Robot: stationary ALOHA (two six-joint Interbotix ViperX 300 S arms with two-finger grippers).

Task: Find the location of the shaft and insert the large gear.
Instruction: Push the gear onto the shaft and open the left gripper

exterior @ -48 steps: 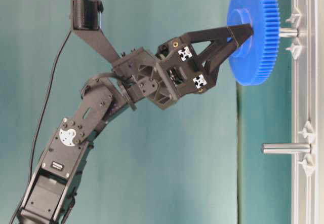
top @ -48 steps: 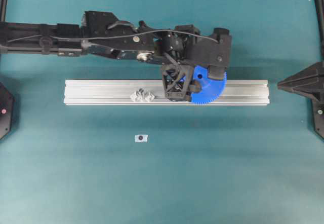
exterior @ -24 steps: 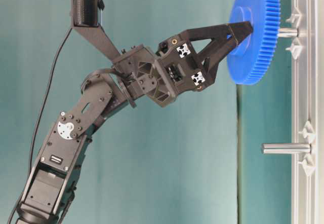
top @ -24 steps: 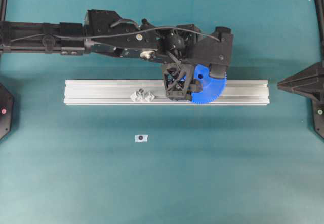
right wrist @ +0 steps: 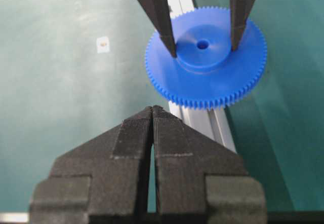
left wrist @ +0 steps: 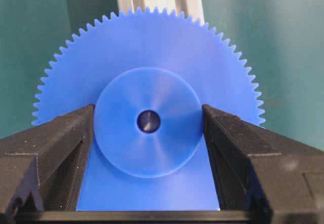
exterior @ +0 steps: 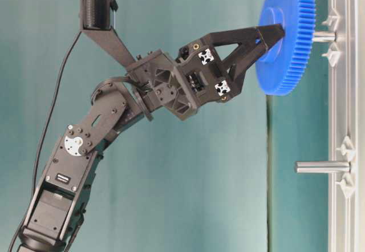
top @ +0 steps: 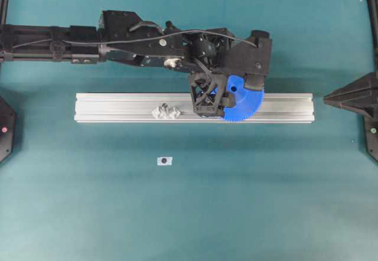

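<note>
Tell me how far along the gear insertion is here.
Done: the bright blue plastic toothed gear sits over the short grey metal shaft. In hand: the left tool brackets its hub, fingers touching it. Left: seating it down the shaft, which shows below, then withdrawing.

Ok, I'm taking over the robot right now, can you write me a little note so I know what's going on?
Left gripper: its fingers sit on both sides of the hub of the large gear. I cannot tell whether they squeeze it or only touch it.
Right gripper: fingers shut, holding nothing, off to the side.
Things: the gear sits over the shaft on the aluminium rail. A bit of shaft shows between the gear and the rail. The other pin is bare.
Done: the gear seems to be threaded on.
Left: check it is pushed fully down, then pull the left arm away.
</note>
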